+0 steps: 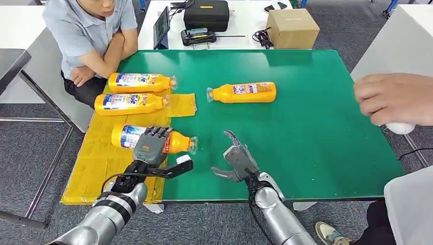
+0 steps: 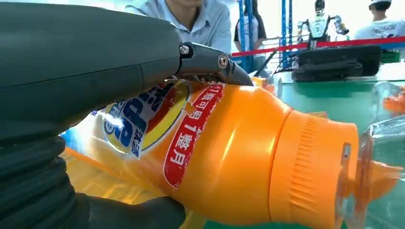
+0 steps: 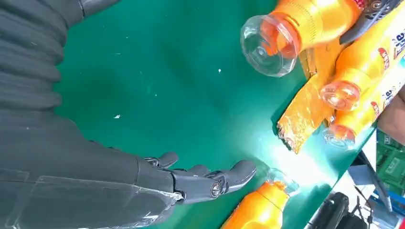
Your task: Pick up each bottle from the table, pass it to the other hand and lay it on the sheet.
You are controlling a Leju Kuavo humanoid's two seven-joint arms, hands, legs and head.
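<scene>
You have a green table [image 1: 306, 127] in front of you, with a yellow sheet [image 1: 97, 158] laid over its left edge. Four orange bottles are in sight. Two lie side by side on the sheet: the far bottle [image 1: 140, 82] and the middle bottle [image 1: 130, 103], caps toward the green. The held bottle [image 1: 127, 137] is wrapped by your left hand [image 1: 151, 146] over the sheet's near part, its clear cap [image 1: 192, 144] jutting past the sheet's edge; whether it touches the sheet you cannot tell. The fourth bottle [image 1: 244, 93] lies alone on the bare green, well apart from the sheet. Your right hand [image 1: 237, 161] hangs empty above the table, fingers spread. Beyond, white tables carry a black case [image 1: 206, 14] and a cardboard box [image 1: 292, 28]; grey carpet [image 1: 30, 153] lies below. One person [image 1: 89, 30] sits at the far left corner, and another person's hand [image 1: 393, 98] enters from the right.
</scene>
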